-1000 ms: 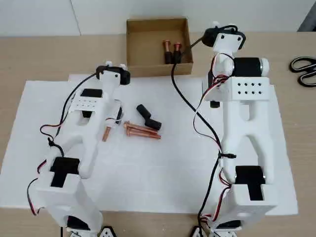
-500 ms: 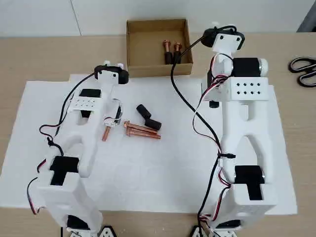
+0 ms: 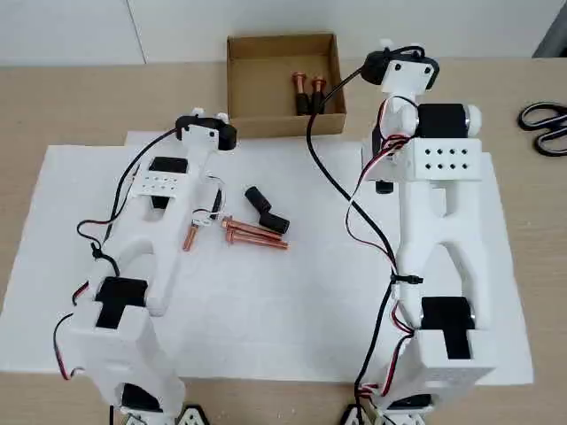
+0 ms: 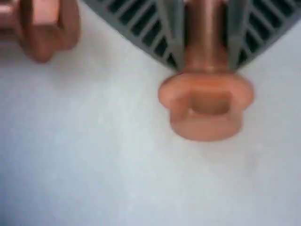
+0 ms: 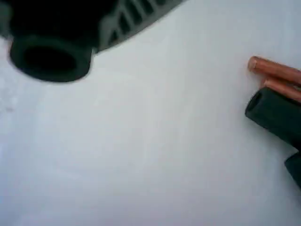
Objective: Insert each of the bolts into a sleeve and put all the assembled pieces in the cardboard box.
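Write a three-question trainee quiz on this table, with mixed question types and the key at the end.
1. True or false: the cardboard box holds two assembled pieces.
2. The left gripper holds: A) a sleeve, B) a bolt, C) nothing.
3. Fill in: ___ loose sleeves lie on the white mat.
Key: 1 true; 2 B; 3 two.

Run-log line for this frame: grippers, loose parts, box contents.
left gripper: shut on bolt | right gripper: shut on sleeve | mat: two loose bolts, two loose sleeves | cardboard box: two assembled pieces
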Available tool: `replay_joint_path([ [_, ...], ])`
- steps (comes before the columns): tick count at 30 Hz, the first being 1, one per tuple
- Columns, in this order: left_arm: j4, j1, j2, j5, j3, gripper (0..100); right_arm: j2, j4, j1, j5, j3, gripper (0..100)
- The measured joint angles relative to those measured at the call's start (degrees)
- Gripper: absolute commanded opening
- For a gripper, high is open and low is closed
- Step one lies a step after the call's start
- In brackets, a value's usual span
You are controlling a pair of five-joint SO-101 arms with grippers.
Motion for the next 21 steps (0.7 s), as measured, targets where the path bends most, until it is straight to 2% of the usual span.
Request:
replay_joint_path([
  [13, 20.9, -0.4, 0.1, 1.5, -23.0, 1, -0.4, 0.0, -0.8, 0.0, 0.0, 0.6],
  [17, 25.8, -0.4, -4.0, 1.6, -28.2, 1, -5.7, 0.0, -0.6, 0.0, 0.0, 0.5],
  [21, 28.7, -0.4, -11.3, -0.1, -29.9, 1, -13.9, 0.0, -3.4, 0.0, 0.0, 0.4],
])
